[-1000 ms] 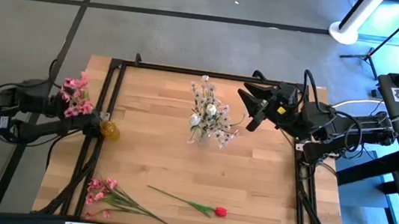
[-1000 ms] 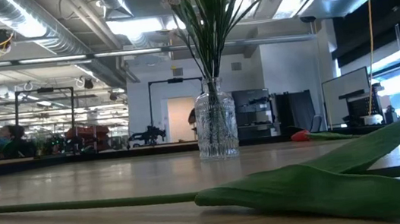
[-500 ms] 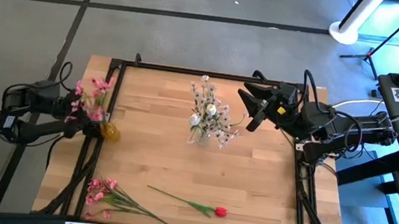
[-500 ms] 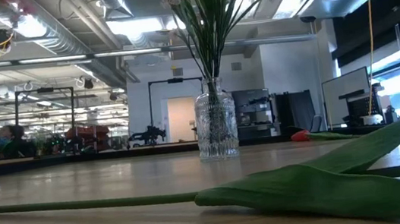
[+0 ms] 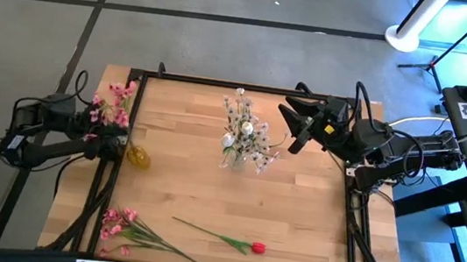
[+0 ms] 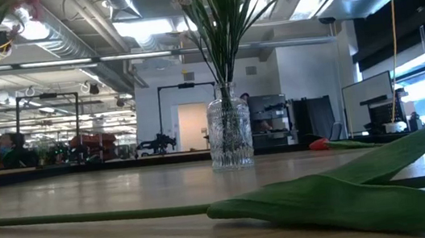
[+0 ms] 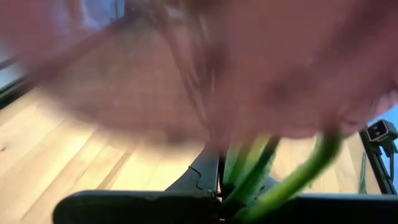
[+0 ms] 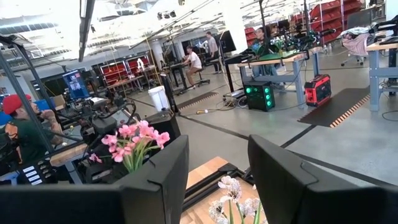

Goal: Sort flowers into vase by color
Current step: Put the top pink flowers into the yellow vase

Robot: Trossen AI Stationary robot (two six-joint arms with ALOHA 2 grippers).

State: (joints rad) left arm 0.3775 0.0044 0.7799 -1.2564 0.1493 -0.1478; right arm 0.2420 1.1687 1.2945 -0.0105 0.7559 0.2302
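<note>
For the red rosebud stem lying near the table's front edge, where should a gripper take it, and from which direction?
Probably mid-stem, from straight above. The red rosebud stem lies flat on the table, its thin green stem running from the bud at its right end toward the pink blossom sprays on its left. Set the fingers across the stem, away from the bud and the long leaf.

Pink spray point(image 5: 112, 102) clamped in left gripper point(image 5: 93, 124), stems in yellow vase point(image 5: 137, 155). White sprigs point(image 5: 246, 132) upright in glass vase point(image 6: 230, 137). Pink bunch point(image 5: 121, 224), red rosebud point(image 5: 257, 247) lie flat, well apart from gripper.
</note>
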